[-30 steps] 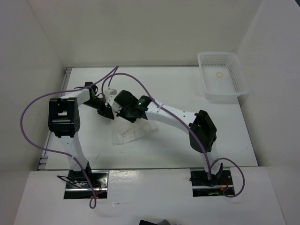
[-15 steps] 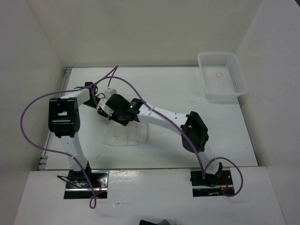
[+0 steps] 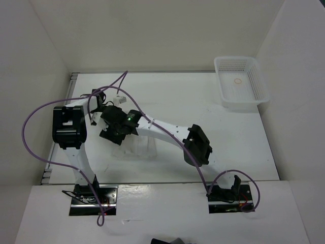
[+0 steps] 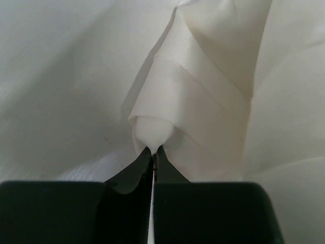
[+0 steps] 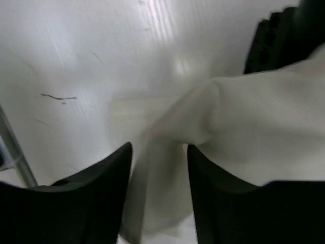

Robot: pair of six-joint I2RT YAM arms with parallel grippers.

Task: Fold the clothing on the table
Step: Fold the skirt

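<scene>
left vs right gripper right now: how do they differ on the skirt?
The left gripper is shut, its jaws pinching a fold of the skirt; the right gripper is open, with cloth lying in the gap, not clamped. Around the left gripper only fabric shows; beyond the right gripper bare table shows too. Shared: both are at the skirt, close together on the table's left half.

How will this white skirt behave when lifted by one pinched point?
The skirt is likely floppy: it bunches into soft folds at the shut left hand. Probably light: a fingertip pinch holds it. Released, it may slump and lose its fold.
</scene>
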